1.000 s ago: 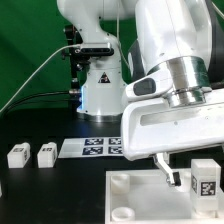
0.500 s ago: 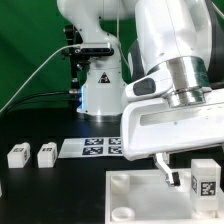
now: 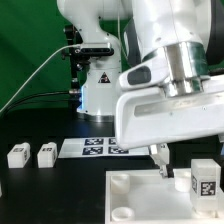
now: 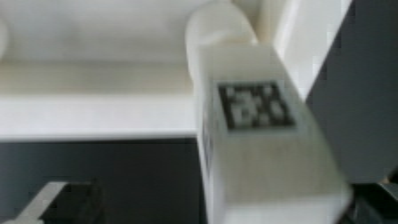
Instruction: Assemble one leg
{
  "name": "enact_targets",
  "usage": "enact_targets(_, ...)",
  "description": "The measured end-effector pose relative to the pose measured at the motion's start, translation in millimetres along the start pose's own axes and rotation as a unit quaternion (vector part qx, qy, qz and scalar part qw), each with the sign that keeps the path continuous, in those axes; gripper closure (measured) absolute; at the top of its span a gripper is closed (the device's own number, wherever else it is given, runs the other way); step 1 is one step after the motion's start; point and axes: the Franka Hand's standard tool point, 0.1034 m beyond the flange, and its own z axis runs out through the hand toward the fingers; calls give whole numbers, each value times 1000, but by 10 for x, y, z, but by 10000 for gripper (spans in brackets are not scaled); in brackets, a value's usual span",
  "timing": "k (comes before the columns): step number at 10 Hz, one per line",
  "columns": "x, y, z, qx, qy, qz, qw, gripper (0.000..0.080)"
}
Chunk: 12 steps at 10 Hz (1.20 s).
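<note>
A leg (image 3: 205,183), a small white block with a square tag, stands at the exterior view's right on the corner of the large white panel (image 3: 135,195). My gripper (image 3: 186,168) hangs over it, open. One dark finger (image 3: 161,163) shows beside the leg, apart from it; the other finger is hidden. In the wrist view the leg (image 4: 254,105) runs between my gripper's (image 4: 222,205) widely spread fingers, with a gap on the left side only. Two more legs (image 3: 17,155) (image 3: 46,154) lie on the black table at the exterior view's left.
The marker board (image 3: 92,147) lies flat behind the panel, in front of the arm's white base (image 3: 100,90). A black cable runs along the green backdrop at the exterior view's left. The white panel (image 4: 89,90) fills much of the wrist view.
My gripper has moved up and toward the exterior view's left. The leg on the panel has stayed where it was.
</note>
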Motion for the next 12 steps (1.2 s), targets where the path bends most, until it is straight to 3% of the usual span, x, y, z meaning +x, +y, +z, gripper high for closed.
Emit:
enact_targets(2, 19, -114, -7, 13, -108, 12, 994, 151)
enact_targets(3, 49, -99, 0, 18, -163, 15, 986, 151)
enact_targets(4, 131, -99, 21, 20, -171, 16, 985, 151)
enact_targets(8, 102, -89, 78, 18, -165, 18, 986, 151)
enact_targets(9, 72, -131, 124, 17, -152, 15, 988, 238)
enact_targets(10, 59, -134, 130, 17, -153, 15, 988, 384)
enact_targets(11, 61, -133, 129, 17, -153, 17, 988, 384)
enact_targets(12, 68, -101, 128, 12, -152, 37, 988, 501)
